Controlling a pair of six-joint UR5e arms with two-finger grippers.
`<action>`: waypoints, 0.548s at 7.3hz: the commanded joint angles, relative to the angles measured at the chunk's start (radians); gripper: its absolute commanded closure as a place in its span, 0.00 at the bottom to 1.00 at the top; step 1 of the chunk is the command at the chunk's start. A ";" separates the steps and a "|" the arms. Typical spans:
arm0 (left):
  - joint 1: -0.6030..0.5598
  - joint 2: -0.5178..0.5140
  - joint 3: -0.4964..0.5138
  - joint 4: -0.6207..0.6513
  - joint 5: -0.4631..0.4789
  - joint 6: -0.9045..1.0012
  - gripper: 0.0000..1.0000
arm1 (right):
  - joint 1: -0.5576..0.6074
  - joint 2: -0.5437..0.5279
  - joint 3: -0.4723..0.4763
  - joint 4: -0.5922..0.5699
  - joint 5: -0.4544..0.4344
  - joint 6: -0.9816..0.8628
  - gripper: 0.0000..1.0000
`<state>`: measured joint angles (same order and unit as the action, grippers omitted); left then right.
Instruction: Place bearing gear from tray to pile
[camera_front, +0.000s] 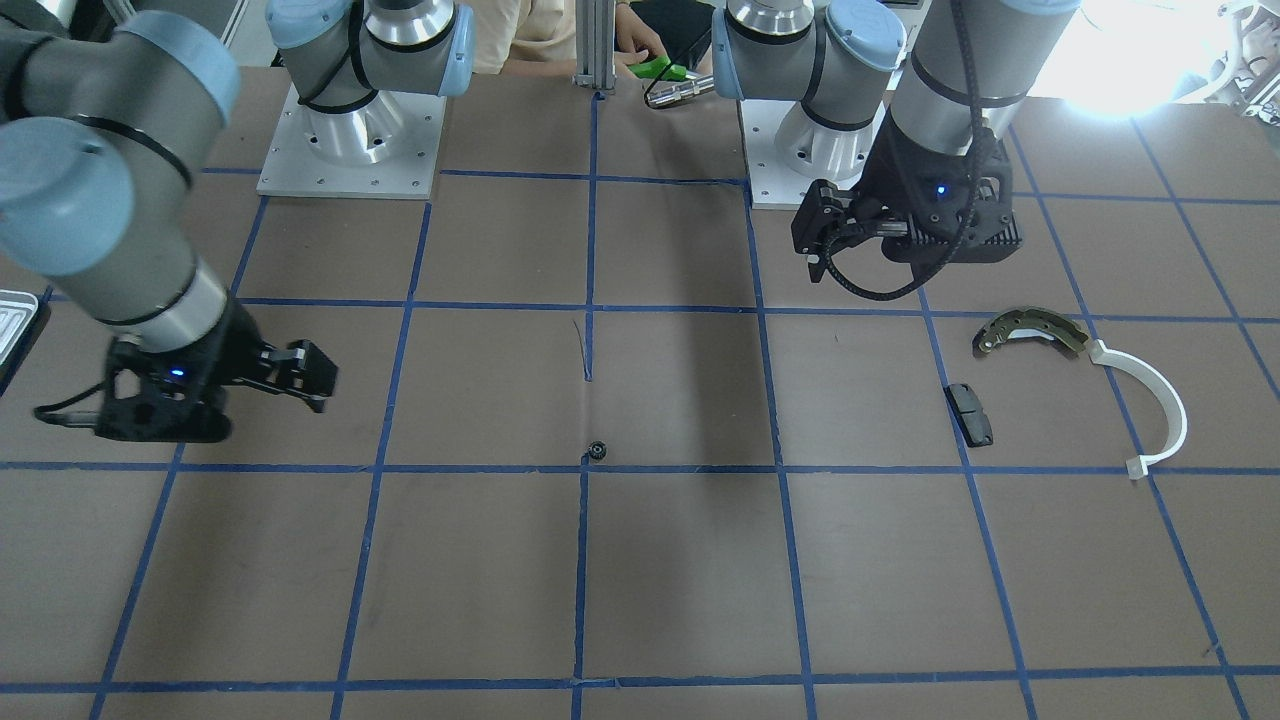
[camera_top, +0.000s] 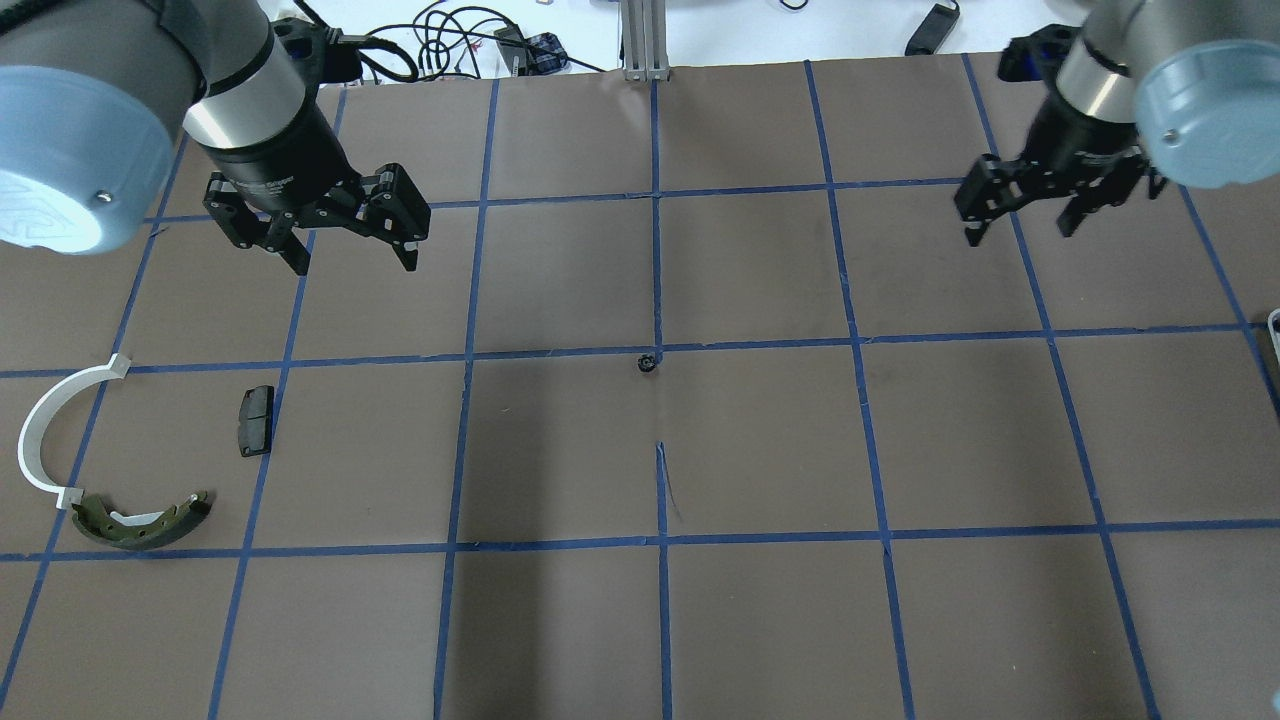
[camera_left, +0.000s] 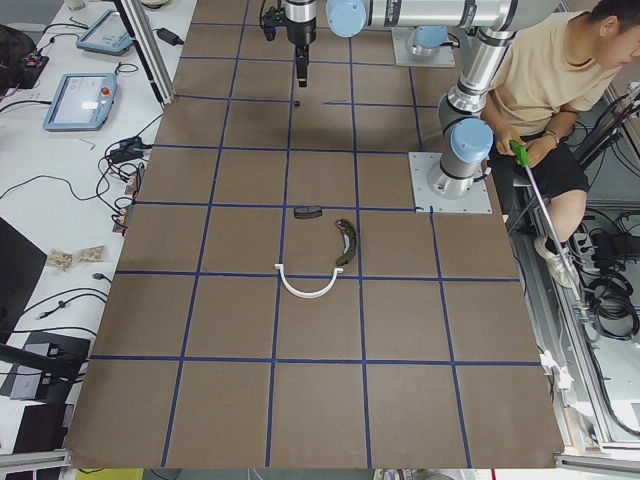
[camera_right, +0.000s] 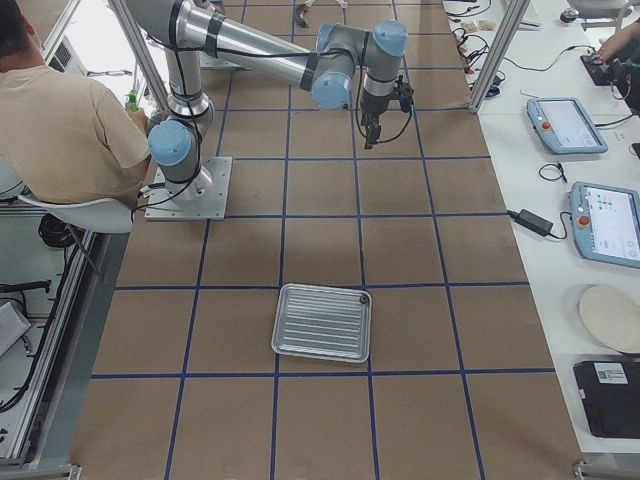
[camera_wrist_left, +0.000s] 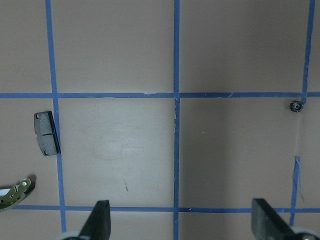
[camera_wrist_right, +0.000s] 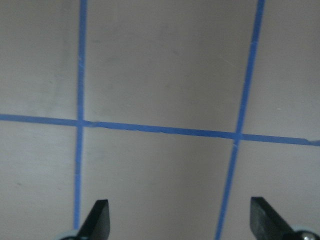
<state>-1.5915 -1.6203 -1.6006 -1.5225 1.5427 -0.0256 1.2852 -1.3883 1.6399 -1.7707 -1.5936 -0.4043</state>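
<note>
Bearing gear (camera_top: 647, 362) lies alone on the counter (camera_top: 760, 450) against a blue tape line (camera_top: 750, 347), outside the tray (camera_right: 322, 322). The pile (camera_top: 140, 522) sits well apart from the gear, on the same side as the left gripper (camera_top: 355, 262). That gripper and the right gripper (camera_top: 1018, 232) hover, jaws spread and empty.

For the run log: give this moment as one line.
bearing gear: on table, mid-grid, outside tray | left gripper: open, empty | right gripper: open, empty

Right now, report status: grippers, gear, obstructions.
Left gripper and right gripper open, empty. Bearing gear on bare table at centre, outside the tray, short of the pile. Nothing lies between gear and pile.
</note>
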 joint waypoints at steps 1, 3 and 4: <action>-0.129 -0.093 -0.051 0.197 -0.148 -0.086 0.00 | -0.224 -0.002 0.001 -0.022 -0.040 -0.387 0.00; -0.246 -0.172 -0.106 0.310 -0.052 -0.242 0.00 | -0.361 0.084 0.000 -0.146 -0.040 -0.638 0.00; -0.289 -0.220 -0.146 0.411 -0.040 -0.343 0.00 | -0.415 0.148 0.001 -0.224 -0.040 -0.759 0.02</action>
<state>-1.8231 -1.7850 -1.7037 -1.2229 1.4723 -0.2512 0.9422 -1.3089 1.6408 -1.9079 -1.6326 -1.0128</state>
